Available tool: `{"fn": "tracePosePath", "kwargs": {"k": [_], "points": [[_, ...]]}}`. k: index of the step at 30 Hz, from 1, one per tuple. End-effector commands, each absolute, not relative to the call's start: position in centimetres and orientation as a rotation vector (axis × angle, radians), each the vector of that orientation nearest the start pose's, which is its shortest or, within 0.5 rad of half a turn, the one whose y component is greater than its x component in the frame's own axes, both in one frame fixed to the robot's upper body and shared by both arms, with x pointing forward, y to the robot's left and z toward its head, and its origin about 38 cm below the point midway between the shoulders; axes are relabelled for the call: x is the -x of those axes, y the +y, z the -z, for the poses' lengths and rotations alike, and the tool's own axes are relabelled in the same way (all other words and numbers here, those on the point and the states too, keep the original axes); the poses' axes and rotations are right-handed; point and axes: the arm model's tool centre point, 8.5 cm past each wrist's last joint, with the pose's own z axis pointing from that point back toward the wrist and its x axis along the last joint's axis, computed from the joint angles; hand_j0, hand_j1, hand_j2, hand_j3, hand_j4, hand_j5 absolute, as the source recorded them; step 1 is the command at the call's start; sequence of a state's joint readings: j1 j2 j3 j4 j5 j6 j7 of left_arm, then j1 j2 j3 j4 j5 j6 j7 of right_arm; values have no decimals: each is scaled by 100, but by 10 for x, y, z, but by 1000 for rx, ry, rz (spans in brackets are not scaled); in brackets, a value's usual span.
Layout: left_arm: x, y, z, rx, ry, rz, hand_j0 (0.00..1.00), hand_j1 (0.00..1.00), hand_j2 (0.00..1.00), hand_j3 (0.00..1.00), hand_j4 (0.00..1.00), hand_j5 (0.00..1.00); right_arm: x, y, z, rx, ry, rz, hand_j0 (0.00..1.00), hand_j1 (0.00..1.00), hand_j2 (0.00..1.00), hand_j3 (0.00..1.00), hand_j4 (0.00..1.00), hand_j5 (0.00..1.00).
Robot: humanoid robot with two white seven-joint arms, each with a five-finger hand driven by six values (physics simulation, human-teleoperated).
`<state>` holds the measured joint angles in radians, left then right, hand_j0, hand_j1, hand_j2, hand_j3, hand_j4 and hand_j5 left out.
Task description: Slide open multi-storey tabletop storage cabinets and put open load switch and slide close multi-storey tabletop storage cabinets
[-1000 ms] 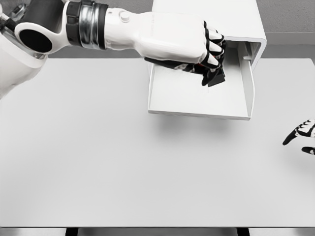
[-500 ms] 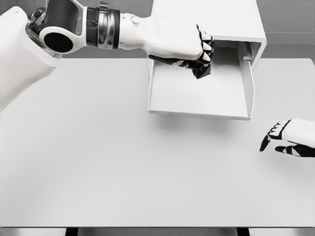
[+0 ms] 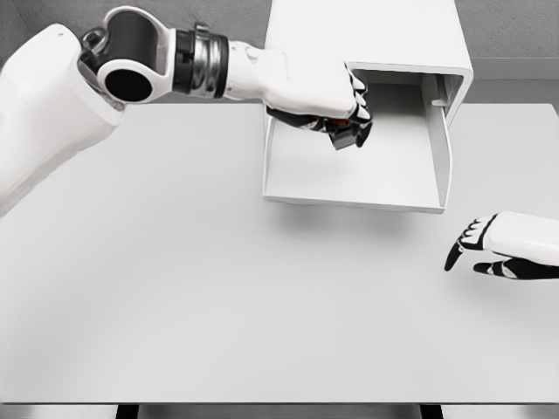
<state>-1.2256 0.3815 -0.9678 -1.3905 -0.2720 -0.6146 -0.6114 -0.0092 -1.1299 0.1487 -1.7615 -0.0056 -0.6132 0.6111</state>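
Observation:
A white tabletop storage cabinet point(image 3: 367, 30) stands at the back of the table, its lowest drawer point(image 3: 358, 175) slid out toward me. My left hand point(image 3: 336, 100) hovers over the drawer's back left part, fingers curled around a small dark load switch point(image 3: 346, 135) with a bit of red showing. The switch pokes out below the fist, above the drawer floor. My right hand point(image 3: 489, 249) floats low over the table at the right, below the drawer's front right corner, with its fingers loosely spread and holding nothing.
The grey table point(image 3: 175, 288) spreads wide in front of the drawer. My left arm's elbow point(image 3: 131, 65) reaches across the back left. The drawer's front lip point(image 3: 349, 203) juts onto the table.
My left hand has drawn back leftward and slightly down over the drawer, still holding the switch. My right hand has come in from the right edge toward the table's middle.

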Motion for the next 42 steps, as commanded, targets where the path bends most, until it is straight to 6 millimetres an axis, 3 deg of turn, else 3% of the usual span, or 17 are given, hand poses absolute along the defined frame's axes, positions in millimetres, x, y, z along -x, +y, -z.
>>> {"fn": "tracePosePath", "kwargs": {"k": [1,9,13,17,19,27,30,33,37,39,42], "points": [[-452,52,-353,226,1855,-2559,57,57,57,57,57,57,-314,-372,-219,86,-1389,-1914,58,58,58,58,58,58],[-448,43,-340,176,1836,-2571,59,59,59,59,59,59,-318,-370,-224,100,-1406,-1920,59,59,59,59,59,59],[-451,45,-338,177,1841,-2584,72,72,72,72,72,72,-318,-370,-225,101,-1407,-1921,60,60,60,60,60,60],[-451,45,-339,175,1846,-2581,96,96,96,96,96,96,-318,-370,-224,101,-1408,-1918,60,60,60,60,60,60],[-456,47,-338,179,1856,-2596,100,100,100,100,100,100,-317,-370,-223,97,-1407,-1919,60,60,60,60,60,60],[-453,45,-345,182,1863,-2572,100,100,100,100,100,100,-320,-369,-229,113,-1418,-1923,60,60,60,60,60,60],[-443,51,-364,100,1934,-2512,100,100,100,100,100,100,-320,-369,-229,113,-1418,-1923,60,60,60,60,60,60],[-427,105,-388,90,2003,-2488,100,100,100,100,100,100,-321,-369,-231,118,-1422,-1925,60,60,60,60,60,60],[-406,205,-414,191,2095,-2565,100,100,100,100,100,100,-321,-369,-231,118,-1426,-1923,60,60,60,60,60,60],[-403,252,-417,280,2140,-2651,100,100,100,100,100,100,-320,-366,-224,99,-1424,-1920,60,60,60,60,60,60],[-398,294,-394,334,2148,-2790,100,100,100,100,100,100,-322,-362,-224,102,-1446,-1914,62,62,62,62,62,62]]}}
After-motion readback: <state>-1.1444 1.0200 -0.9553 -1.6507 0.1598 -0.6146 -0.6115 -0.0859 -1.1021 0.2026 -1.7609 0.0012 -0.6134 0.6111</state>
